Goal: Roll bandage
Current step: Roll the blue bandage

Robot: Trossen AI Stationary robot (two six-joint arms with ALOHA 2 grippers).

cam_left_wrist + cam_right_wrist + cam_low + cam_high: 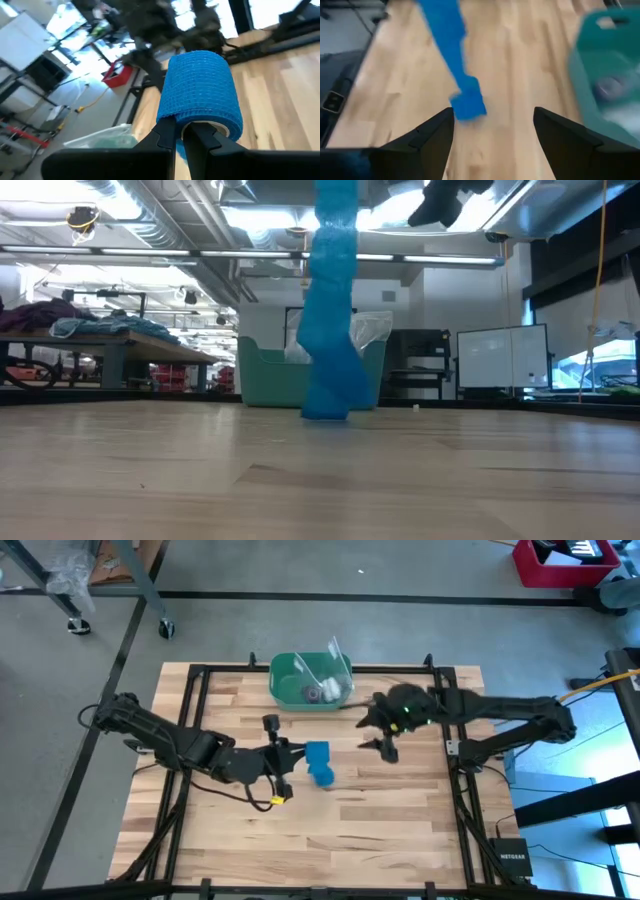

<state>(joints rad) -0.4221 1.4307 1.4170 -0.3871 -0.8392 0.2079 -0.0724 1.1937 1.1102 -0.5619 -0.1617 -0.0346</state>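
two of my dark fingers sit right up close in my left wrist view, and they are clenched tight on the bandage. my left gripper grips the rolled part, a fat bright blue roll with a pale core showing at its end. the roll lies on its side in my grip, up above the table.

from the roll a long loose strip hangs almost straight down. in the low view it goes from the top of the picture down to the wood, where its end lies folded in a small heap. the long way of the strip is up and down.

my right gripper is just beside the bandage, not touching it. its fingers are spread wide with nothing between them, and past them i see the blue strip and its heap on the wood.

writing: i can read "netgear" on a small black box at the table's right edge.

behind the bandage sits a green bin near the far edge, with clear plastic sticking up from it. bare wood lies all around the heap, most of it toward the near edge
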